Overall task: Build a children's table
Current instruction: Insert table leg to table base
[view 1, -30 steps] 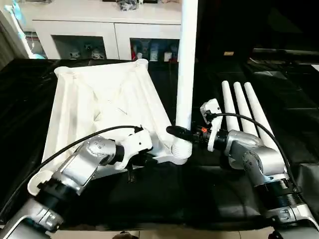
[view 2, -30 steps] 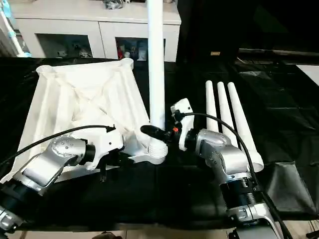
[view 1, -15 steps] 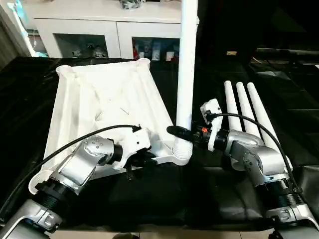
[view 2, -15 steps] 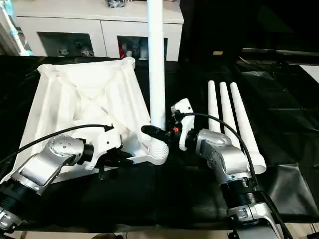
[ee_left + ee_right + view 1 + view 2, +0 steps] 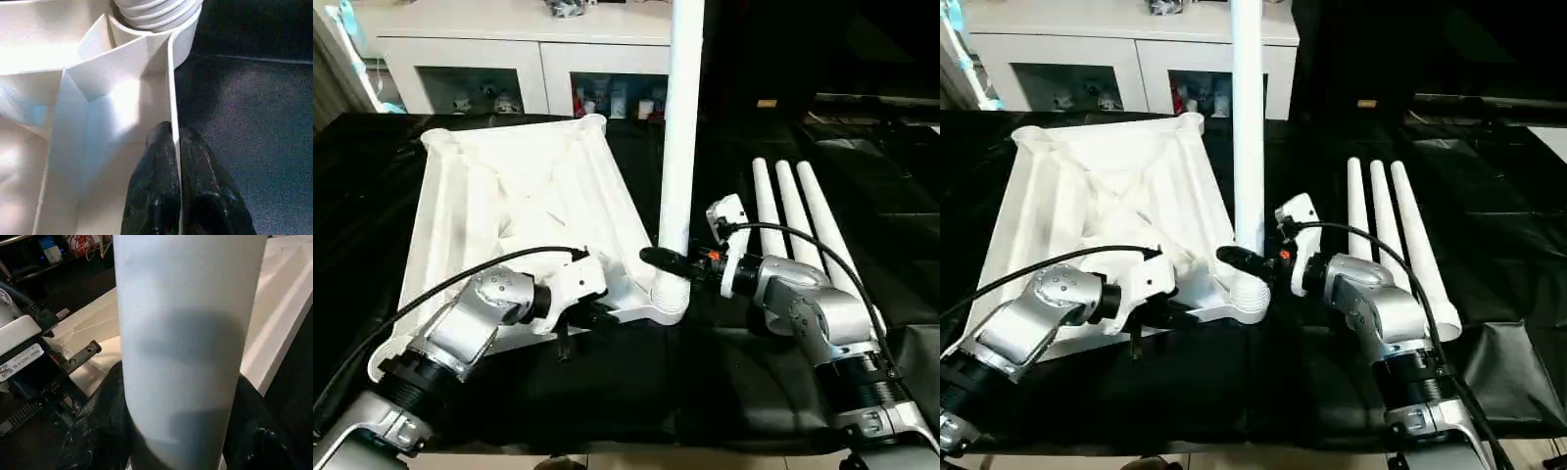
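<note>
The children's table top (image 5: 509, 196) lies upside down on the black cloth, ribs facing up. One white leg (image 5: 683, 127) stands upright in its near right corner socket (image 5: 671, 294). My right gripper (image 5: 668, 261) is shut on this leg just above the socket; the right wrist view shows the leg (image 5: 186, 333) between black fingers (image 5: 105, 401). My left gripper (image 5: 592, 315) is shut on the top's thin near rim (image 5: 171, 73), left of the socket, one finger on each side of the wall. Three loose legs (image 5: 798, 225) lie side by side to the right.
The black-draped work table (image 5: 626, 392) carries everything. A white cabinet (image 5: 509, 59) with small items on its shelves stands behind it. Black cables run along both silver forearms.
The picture has shifted a little. My left forearm has edged slightly leftward along the near rim. The leg stays upright in the right gripper.
</note>
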Available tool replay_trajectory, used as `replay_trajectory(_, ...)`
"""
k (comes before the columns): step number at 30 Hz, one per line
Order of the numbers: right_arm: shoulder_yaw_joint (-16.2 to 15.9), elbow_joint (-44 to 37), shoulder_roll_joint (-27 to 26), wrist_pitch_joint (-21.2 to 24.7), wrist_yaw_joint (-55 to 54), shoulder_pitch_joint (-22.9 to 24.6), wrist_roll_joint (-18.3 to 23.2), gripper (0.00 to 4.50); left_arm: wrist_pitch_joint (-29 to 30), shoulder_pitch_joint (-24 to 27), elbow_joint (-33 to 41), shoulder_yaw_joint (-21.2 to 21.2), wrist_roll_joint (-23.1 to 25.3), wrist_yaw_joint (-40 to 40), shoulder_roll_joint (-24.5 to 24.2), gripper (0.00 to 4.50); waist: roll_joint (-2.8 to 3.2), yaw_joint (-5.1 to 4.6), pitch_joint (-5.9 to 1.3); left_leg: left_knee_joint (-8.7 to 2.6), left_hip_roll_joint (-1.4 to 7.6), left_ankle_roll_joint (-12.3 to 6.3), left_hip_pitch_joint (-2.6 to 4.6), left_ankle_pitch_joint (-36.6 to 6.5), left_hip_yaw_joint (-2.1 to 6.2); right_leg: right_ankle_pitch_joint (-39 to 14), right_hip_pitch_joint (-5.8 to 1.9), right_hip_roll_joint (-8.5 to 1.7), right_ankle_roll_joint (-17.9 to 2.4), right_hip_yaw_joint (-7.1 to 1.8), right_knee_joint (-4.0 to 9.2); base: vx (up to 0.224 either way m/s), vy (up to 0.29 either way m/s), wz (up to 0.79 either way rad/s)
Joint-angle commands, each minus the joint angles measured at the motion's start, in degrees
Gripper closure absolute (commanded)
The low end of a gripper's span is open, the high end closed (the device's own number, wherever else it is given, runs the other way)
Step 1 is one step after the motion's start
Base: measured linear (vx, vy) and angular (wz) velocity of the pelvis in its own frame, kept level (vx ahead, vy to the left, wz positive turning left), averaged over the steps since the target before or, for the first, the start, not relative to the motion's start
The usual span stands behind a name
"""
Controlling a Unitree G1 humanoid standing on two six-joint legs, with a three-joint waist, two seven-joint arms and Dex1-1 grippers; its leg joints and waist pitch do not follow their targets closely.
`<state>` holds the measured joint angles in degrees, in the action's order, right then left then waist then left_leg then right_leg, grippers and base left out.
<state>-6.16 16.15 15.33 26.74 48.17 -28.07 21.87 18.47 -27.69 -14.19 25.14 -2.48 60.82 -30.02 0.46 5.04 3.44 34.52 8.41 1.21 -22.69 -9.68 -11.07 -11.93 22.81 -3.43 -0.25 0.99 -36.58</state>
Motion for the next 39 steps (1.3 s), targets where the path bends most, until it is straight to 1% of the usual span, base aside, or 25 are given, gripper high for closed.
replay_trajectory(1,1.0,1.3,0.1,-0.9,-0.7,-0.8,-0.9,2.65,0.1,-0.7,-1.7,-1.7,0.2,0.2,-0.7,4.5,0.84,0.02,-3.54,-4.9,4.55,3.05,1.99,-20.1,2.61,-16.1,-1.21,-5.15,-11.3,-2.49,5.49,0.0,0.0,0.0)
replay_trajectory(2,1.0,1.3,0.1,-0.9,-0.7,-0.8,-0.9,2.65,0.1,-0.7,-1.7,-1.8,0.1,0.3,-0.7,4.5,0.91,0.06,-3.55,-4.91,4.58,3.08,2.04,-20.2,2.64,-16.1,-1.19,-5.16,-11.4,-2.48,5.47,0.0,0.0,0.0)
replay_trajectory(3,1.0,1.4,0.0,-1.0,-0.8,-0.8,-0.9,2.65,0.1,-0.7,-1.7,-1.9,-0.1,0.4,-0.5,4.5,0.84,0.03,-3.54,-4.91,4.59,3.0,2.02,-20.2,2.62,-16.0,-1.22,-5.13,-11.5,-2.47,5.44,0.0,0.0,0.0)
replay_trajectory(5,1.1,1.6,0.0,-1.1,-0.8,-0.9,-0.9,2.65,0.1,-0.9,-1.8,-1.9,-0.1,0.6,-0.5,4.5,1.17,0.07,-3.57,-4.95,4.63,2.99,2.01,-20.0,2.68,-15.5,-1.24,-5.09,-11.6,-2.45,5.34,0.0,0.0,0.0)
replay_trajectory(8,1.2,1.7,-0.1,-1.3,-1.2,-0.9,-1.1,2.65,-0.2,-1.1,-2.0,-1.8,-0.1,0.9,-0.3,4.5,1.14,0.06,-3.54,-4.88,4.56,2.84,1.96,-19.8,2.58,-15.2,-1.32,-5.08,-11.8,-2.48,5.38,0.0,0.0,0.0)
replay_trajectory(9,1.3,1.8,-0.1,-1.4,-1.3,-0.9,-1.1,2.65,-0.2,-1.1,-2.0,-1.7,-0.1,1.0,-0.2,4.5,1.39,0.08,-3.54,-4.87,4.57,2.84,2.02,-19.8,2.57,-15.4,-1.26,-5.11,-11.8,-2.49,5.46,0.0,0.0,0.0)
replay_trajectory(11,1.4,2.1,0.0,-1.7,-1.6,-0.8,-1.3,2.65,-0.1,-1.2,-2.2,-1.8,0.0,0.5,0.0,4.5,1.34,0.05,-3.53,-4.87,4.58,2.75,1.97,-19.6,2.57,-15.0,-1.33,-5.08,-11.9,-2.47,5.35,0.0,0.0,0.0)
replay_trajectory(12,1.4,2.1,0.0,-1.7,-1.6,-0.8,-1.3,2.65,-0.1,-1.2,-2.2,-1.8,0.0,0.5,0.0,4.5,1.5,0.08,-3.53,-4.84,4.57,2.71,2.0,-19.5,2.55,-15.0,-1.29,-5.09,-12.0,-2.48,5.4,0.0,0.0,0.0)
replay_trajectory(14,1.6,2.2,0.1,-1.9,-1.6,-0.6,-1.2,2.65,0.2,-1.3,-2.6,-2.2,0.3,-1.2,0.9,4.5,1.47,0.05,-3.47,-4.86,4.58,2.7,2.02,-19.8,2.56,-15.9,-1.29,-5.1,-11.9,-2.47,5.45,0.0,0.0,0.0)
replay_trajectory(16,1.7,1.8,0.3,-1.7,-1.6,-0.2,-1.2,2.65,0.5,-1.4,-2.8,-2.5,0.1,-2.0,1.4,4.5,1.3,0.06,-3.45,-4.84,4.6,2.58,2.01,-19.7,2.54,-16.6,-1.29,-5.17,-11.7,-2.53,5.55,0.0,0.0,0.0)
replay_trajectory(17,1.7,1.6,0.3,-1.6,-1.6,-0.1,-1.1,2.65,0.6,-1.4,-2.8,-2.7,0.1,-2.0,1.5,4.5,1.37,0.09,-3.48,-4.83,4.59,2.54,1.99,-19.5,2.57,-16.7,-1.34,-5.19,-11.7,-2.52,5.51,0.0,0.0,0.0)
replay_trajectory(19,1.7,1.5,0.3,-1.5,-1.7,0.0,-1.1,2.65,0.4,-1.5,-2.8,-2.9,0.2,-2.3,1.7,4.5,1.29,0.12,-3.48,-4.78,4.57,2.32,1.98,-19.3,2.56,-17.5,-1.28,-5.23,-11.4,-2.56,5.63,0.0,0.0,0.0)
replay_trajectory(22,1.6,1.5,0.2,-1.6,-1.8,0.1,-1.1,2.65,0.4,-1.3,-2.8,-3.2,0.4,-3.0,1.9,4.5,1.38,0.13,-3.51,-4.84,4.62,2.09,1.85,-18.5,2.58,-16.5,-1.34,-5.15,-11.4,-2.49,5.51,0.0,0.0,0.0)
replay_trajectory(23,1.6,1.5,0.2,-1.6,-1.8,0.1,-1.2,2.65,0.4,-1.3,-2.8,-3.2,0.4,-3.1,2.0,4.5,1.39,0.14,-3.52,-4.84,4.64,2.13,1.92,-18.6,2.55,-16.4,-1.28,-5.12,-11.4,-2.48,5.51,0.0,0.0,0.0)
replay_trajectory(26,1.4,1.6,-0.1,-1.7,-1.8,0.0,-1.2,2.65,1.1,-1.1,-2.4,-3.4,0.0,-2.6,2.1,4.5,1.22,0.14,-3.54,-4.76,4.59,1.83,1.85,-18.2,2.48,-15.9,-1.35,-5.17,-11.5,-2.5,5.5,0.0,0.0,0.0)
replay_trajectory(27,1.4,1.6,-0.2,-1.8,-1.8,0.0,-1.2,2.65,1.3,-1.0,-2.3,-3.4,-0.1,-2.5,2.2,4.5,1.24,0.13,-3.53,-4.74,4.57,1.78,1.82,-18.1,2.48,-15.9,-1.36,-5.19,-11.6,-2.52,5.51,0.0,0.0,0.0)
replay_trajectory(28,1.4,1.6,-0.2,-1.8,-1.8,0.0,-1.1,2.65,1.2,-1.0,-2.2,-3.4,-0.1,-2.4,2.2,4.5,1.14,0.11,-3.49,-4.79,4.6,1.77,1.86,-18.3,2.49,-16.5,-1.33,-5.17,-11.5,-2.48,5.55,0.0,0.0,0.0)
replay_trajectory(29,1.4,1.6,-0.2,-1.8,-1.8,0.0,-1.1,2.65,1.2,-1.0,-2.2,-3.4,-0.1,-2.4,2.2,4.5,1.19,0.13,-3.49,-4.77,4.6,1.78,1.87,-18.4,2.51,-16.8,-1.31,-5.2,-11.5,-2.49,5.55,0.0,0.0,0.0)
replay_trajectory(32,1.9,1.6,-0.4,-1.6,-1.9,0.0,-0.6,2.65,-0.3,-0.4,-1.9,-4.3,-1.5,-1.5,2.6,4.5,1.15,0.14,-3.5,-4.76,4.62,1.64,1.84,-18.2,2.51,-17.2,-1.29,-5.23,-11.2,-2.52,5.63,0.0,0.0,0.0)
replay_trajectory(34,1.9,1.7,-0.4,-1.6,-1.9,0.1,-0.6,2.65,-0.4,-0.2,-1.6,-4.7,-2.1,-1.4,2.8,4.5,0.96,0.08,-3.5,-4.78,4.62,1.52,1.82,-17.9,2.45,-16.8,-1.31,-5.17,-11.2,-2.51,5.59,0.0,0.0,0.0)
replay_trajectory(36,2.0,1.8,-0.2,-1.7,-1.9,0.2,-0.6,2.65,-0.8,0.4,-1.3,-5.2,-2.9,-0.9,3.0,4.5,1.01,0.14,-3.52,-4.71,4.58,1.33,1.72,-17.3,2.43,-16.4,-1.39,-5.26,-11.4,-2.52,5.56,0.0,0.0,0.0)
replay_trajectory(38,2.0,1.8,-0.2,-1.6,-2.0,0.2,-0.6,2.65,-1.2,0.9,-1.5,-5.4,-3.0,-0.8,3.0,4.5,1.09,0.15,-3.62,-4.71,4.63,1.17,1.79,-16.9,2.4,-15.6,-1.35,-5.14,-11.5,-2.48,5.49,0.0,0.0,0.0)
replay_trajectory(39,2.0,1.8,-0.3,-1.6,-2.0,0.3,-0.6,2.65,-1.4,1.1,-1.6,-5.4,-3.0,-0.8,3.0,4.5,1.04,0.1,-3.62,-4.75,4.63,1.1,1.73,-16.6,2.4,-15.0,-1.41,-5.11,-11.5,-2.46,5.44,0.0,0.0,0.0)
